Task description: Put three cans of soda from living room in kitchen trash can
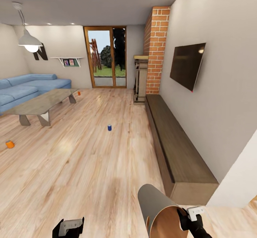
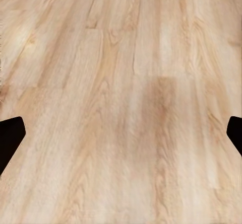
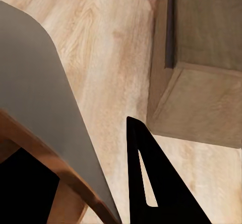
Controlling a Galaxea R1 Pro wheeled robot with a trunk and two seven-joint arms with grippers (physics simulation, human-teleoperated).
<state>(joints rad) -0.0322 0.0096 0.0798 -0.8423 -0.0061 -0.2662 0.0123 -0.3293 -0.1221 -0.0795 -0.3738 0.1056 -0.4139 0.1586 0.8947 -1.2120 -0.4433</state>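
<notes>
The right hand (image 1: 186, 214) is clamped on the rim of the trash can (image 1: 157, 206), holding it tilted low in front of the robot, just beside the near end of the long dark bench (image 1: 175, 141). In the right wrist view one finger (image 3: 151, 183) lies outside the bin's grey wall (image 3: 45, 108). The left hand (image 1: 69, 227) hangs empty over the wood floor (image 1: 89, 159), its fingers spread wide apart. A blue can (image 1: 109, 127) stands on the floor mid-room. An orange can (image 1: 10, 144) sits on the floor at the far left, and another orange can (image 1: 79, 93) stands past the low table (image 1: 43, 102), near the blue sofa (image 1: 25, 88).
</notes>
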